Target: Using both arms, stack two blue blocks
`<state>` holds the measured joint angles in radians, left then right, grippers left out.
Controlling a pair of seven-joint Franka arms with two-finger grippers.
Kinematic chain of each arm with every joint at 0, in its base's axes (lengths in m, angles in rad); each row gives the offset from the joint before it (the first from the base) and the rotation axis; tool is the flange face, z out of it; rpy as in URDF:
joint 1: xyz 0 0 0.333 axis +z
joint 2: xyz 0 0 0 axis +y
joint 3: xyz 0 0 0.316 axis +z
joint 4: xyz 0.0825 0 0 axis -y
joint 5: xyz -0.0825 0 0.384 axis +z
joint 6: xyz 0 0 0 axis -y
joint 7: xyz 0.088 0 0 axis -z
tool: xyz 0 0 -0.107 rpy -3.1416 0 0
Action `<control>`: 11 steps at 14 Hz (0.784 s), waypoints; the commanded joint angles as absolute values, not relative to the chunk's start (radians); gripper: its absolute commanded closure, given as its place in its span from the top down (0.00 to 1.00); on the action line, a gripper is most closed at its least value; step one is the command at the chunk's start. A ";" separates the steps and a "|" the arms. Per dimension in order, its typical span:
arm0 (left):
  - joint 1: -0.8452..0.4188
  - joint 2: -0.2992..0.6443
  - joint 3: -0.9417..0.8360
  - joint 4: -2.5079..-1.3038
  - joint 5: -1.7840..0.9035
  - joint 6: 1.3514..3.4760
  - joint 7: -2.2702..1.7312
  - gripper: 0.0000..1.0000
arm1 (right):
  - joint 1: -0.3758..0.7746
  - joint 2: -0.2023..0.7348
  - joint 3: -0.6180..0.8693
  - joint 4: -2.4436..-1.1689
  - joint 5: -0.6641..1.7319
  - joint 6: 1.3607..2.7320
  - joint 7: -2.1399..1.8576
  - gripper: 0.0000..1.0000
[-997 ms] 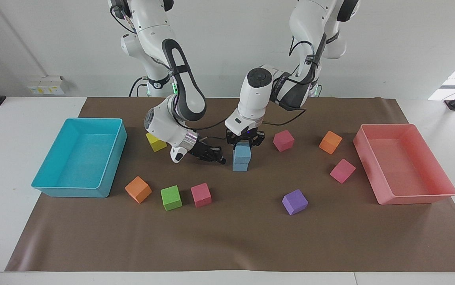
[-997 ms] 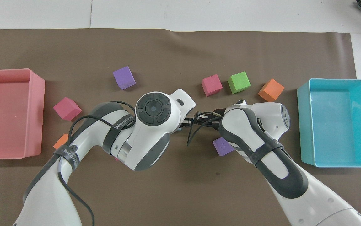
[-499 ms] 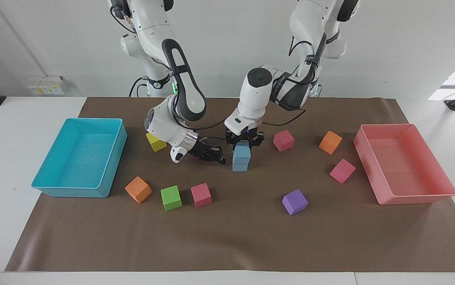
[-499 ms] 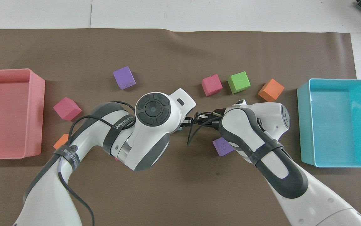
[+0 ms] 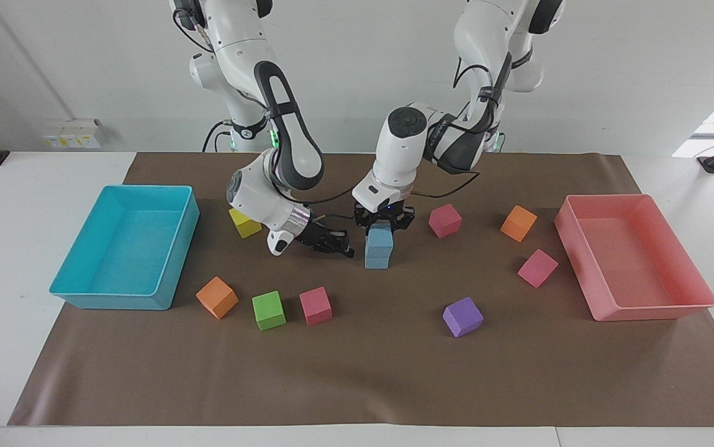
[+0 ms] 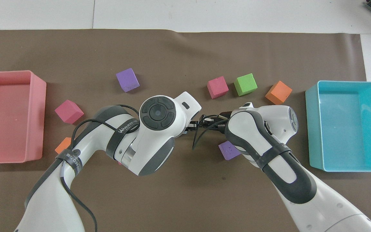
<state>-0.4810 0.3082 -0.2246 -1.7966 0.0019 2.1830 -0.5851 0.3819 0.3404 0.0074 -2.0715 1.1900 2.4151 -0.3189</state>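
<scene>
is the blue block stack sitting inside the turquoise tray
No, the two blue blocks stand stacked on the brown mat mid-table, apart from the turquoise tray.

blue blocks: two light-blue matte cubes, same size | state: stacked, upper block (image 5: 380,236) sat square on lower block (image 5: 377,257), edges roughly flush | pose: both upright, lower one flat on the brown mat | location: mid-table | overhead view: stack hidden under the arms

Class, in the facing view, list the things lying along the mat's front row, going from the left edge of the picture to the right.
Orange cube → green cube → pink cube → purple cube.
</scene>
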 commanded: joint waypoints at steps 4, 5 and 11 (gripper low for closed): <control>-0.497 0.290 -0.213 -1.824 0.018 2.204 -0.581 0.15 | 0.380 0.350 0.012 -2.065 1.226 2.430 -0.350 0.00; -0.497 0.290 -0.213 -1.822 0.017 2.204 -0.581 0.21 | 0.380 0.350 0.012 -2.066 1.226 2.431 -0.350 0.00; -0.497 0.290 -0.213 -1.824 0.012 2.204 -0.584 0.55 | 0.380 0.350 0.012 -2.066 1.226 2.431 -0.348 0.00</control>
